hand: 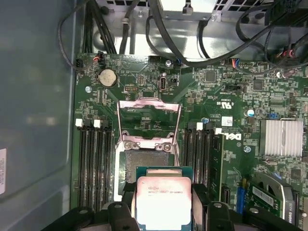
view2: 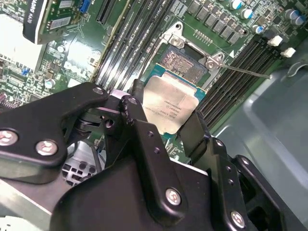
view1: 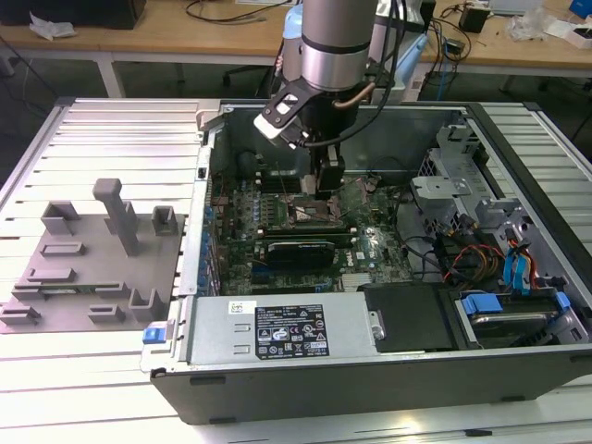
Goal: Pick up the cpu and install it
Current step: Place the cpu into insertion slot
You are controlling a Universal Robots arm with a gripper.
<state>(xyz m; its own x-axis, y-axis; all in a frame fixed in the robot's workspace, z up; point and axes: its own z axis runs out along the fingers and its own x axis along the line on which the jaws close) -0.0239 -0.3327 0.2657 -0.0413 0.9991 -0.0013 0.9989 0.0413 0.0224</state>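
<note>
The black tool hangs inside the computer case, low over the green board. The open socket, its lid tipped up, lies just ahead. The tool squeezes the cpu by two sides, flat, silver side up, a little short of the socket.

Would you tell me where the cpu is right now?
The cpu is gripped in the claw, just over the open socket, in both wrist views.

Smooth silvery metal cpu, matt black fingers, grey plastic tray
</note>
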